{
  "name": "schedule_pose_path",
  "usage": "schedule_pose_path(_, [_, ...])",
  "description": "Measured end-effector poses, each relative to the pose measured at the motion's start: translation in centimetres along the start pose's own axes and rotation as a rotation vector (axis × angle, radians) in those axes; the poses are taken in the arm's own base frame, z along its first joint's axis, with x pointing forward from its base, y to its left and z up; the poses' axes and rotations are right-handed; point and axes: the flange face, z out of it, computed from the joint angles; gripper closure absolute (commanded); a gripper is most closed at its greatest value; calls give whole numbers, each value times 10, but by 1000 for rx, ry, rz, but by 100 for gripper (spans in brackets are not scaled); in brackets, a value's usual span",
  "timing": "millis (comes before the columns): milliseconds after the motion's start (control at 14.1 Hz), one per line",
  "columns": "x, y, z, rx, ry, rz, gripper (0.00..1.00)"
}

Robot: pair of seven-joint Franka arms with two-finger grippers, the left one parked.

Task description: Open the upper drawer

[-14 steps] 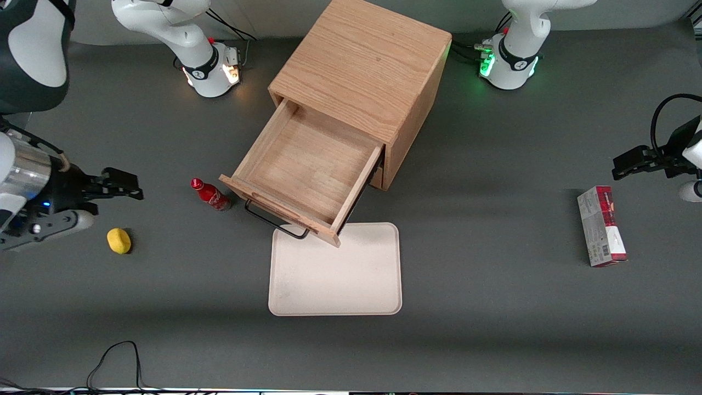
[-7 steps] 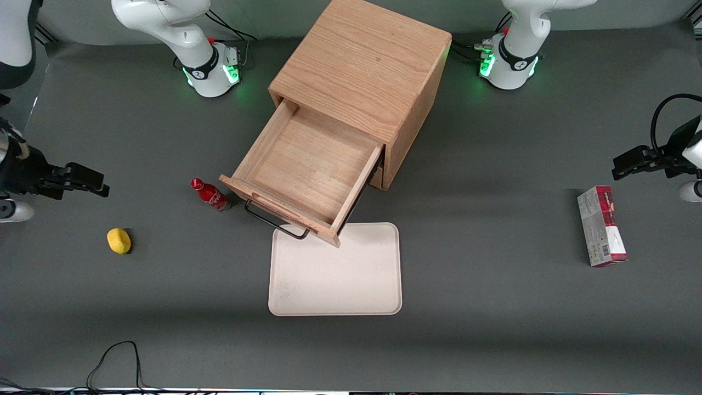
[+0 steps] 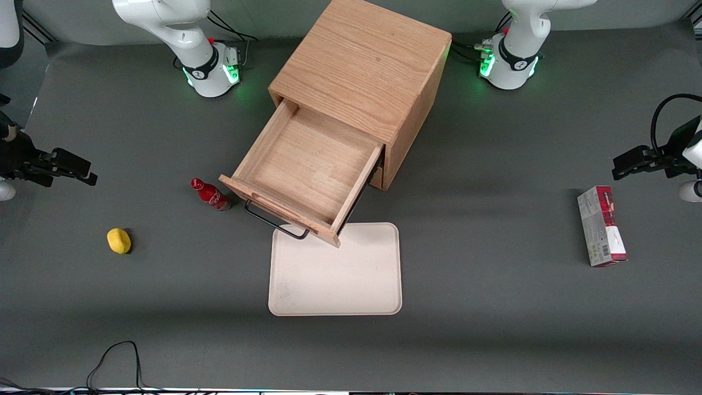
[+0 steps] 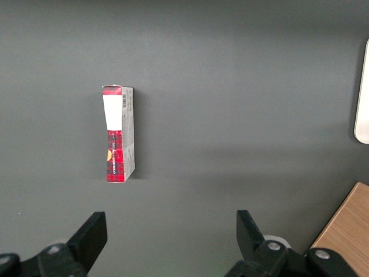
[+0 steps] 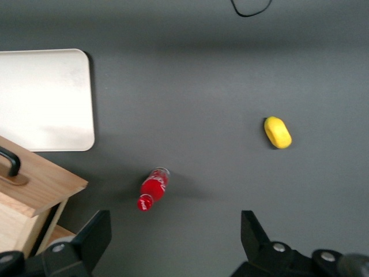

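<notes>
With the upper drawer (image 3: pixel 307 173) pulled well out of the oak cabinet (image 3: pixel 364 66), the opening task appears complete.

Drawer interior is exposed and empty; its black bar handle (image 3: pixel 274 222) overhangs the edge of the cream tray (image 3: pixel 335 285) on the counter (image 3: pixel 493 307). The gripper (image 3: pixel 82 174) hangs at the working arm's end of the counter, well apart from the handle, fingers (image 5: pixel 92 236) spread and holding nothing. A red bottle (image 3: pixel 210 195) stands just beside the drawer front; a yellow object (image 3: pixel 119 241) lies nearer the gripper. Judged remaining: nothing beyond parking the arm.
</notes>
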Motion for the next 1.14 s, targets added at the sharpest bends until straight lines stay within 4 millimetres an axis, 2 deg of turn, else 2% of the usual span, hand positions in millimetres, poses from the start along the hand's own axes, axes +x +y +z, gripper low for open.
schedule_pose_path(1135, [-6,-4,6,-12,-59,39,0])
